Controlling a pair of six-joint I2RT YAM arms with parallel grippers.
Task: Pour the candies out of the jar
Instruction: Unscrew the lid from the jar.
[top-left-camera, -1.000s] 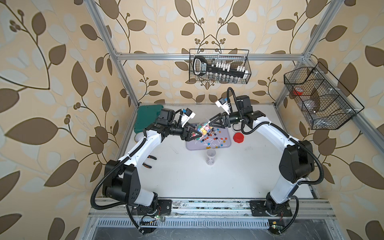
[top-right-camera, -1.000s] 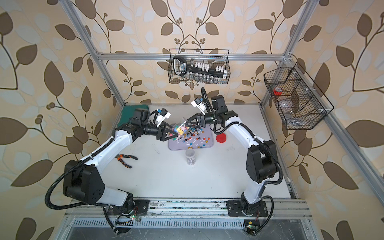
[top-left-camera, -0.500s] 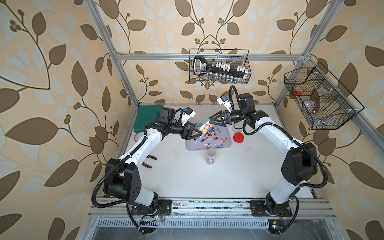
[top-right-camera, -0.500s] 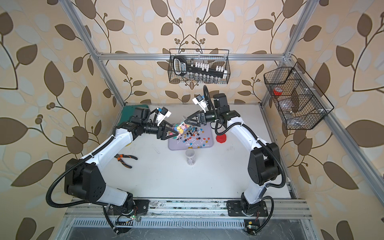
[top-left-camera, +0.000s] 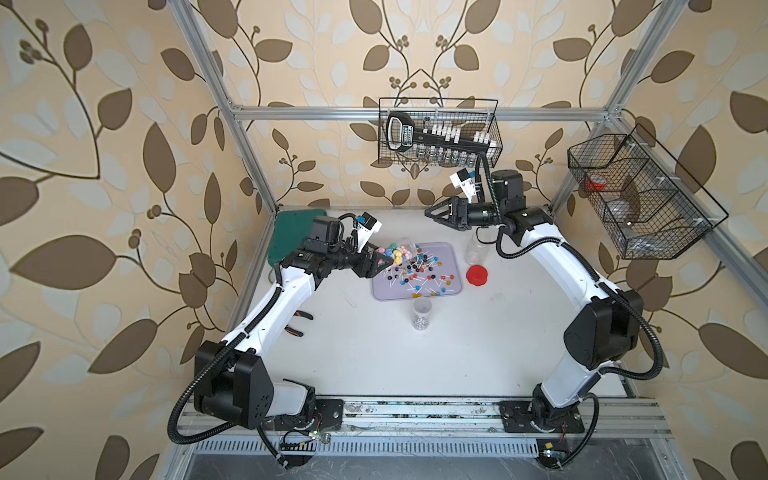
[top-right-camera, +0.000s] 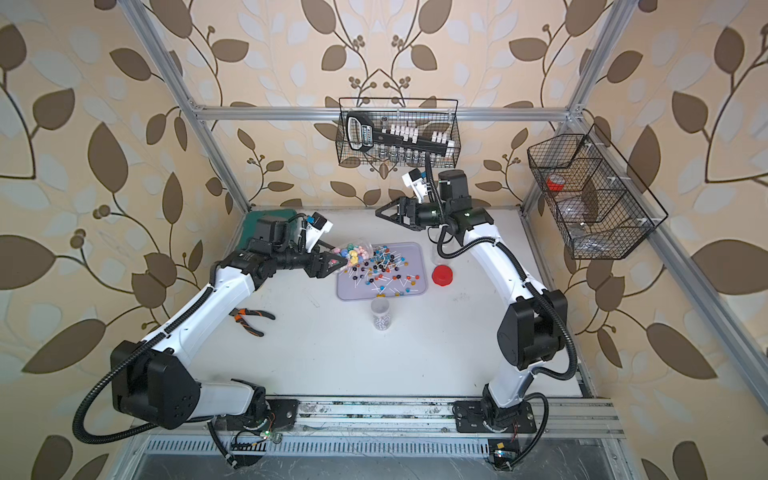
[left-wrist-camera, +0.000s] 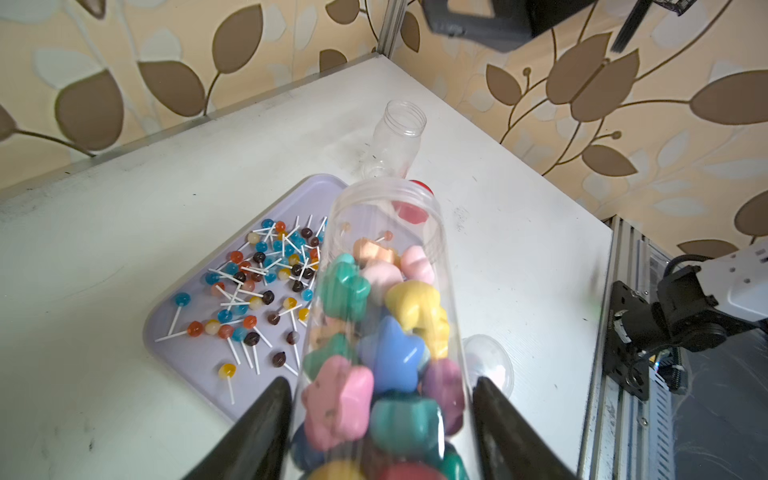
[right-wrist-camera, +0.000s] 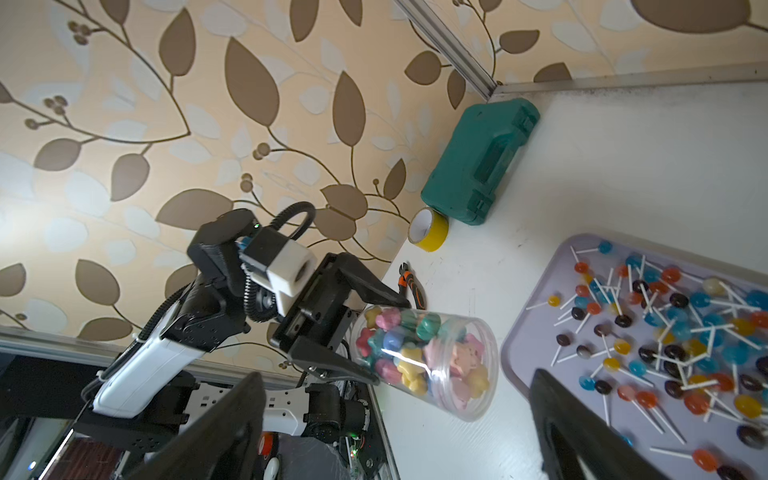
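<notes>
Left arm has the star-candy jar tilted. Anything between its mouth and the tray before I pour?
Nothing visible does. The jar in the left gripper has an open, lidless mouth pointing at the tray, where only lollipops lie. The right gripper is open, raised clear of that path.

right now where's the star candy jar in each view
Top view: star candy jar at the lilac tray's far left corner.
Top view: jar at the same tray corner.
Left wrist: jar in the left hand, by tray.
Right wrist: jar in the left hand, by tray.
Landmark: the lilac tray.
</notes>
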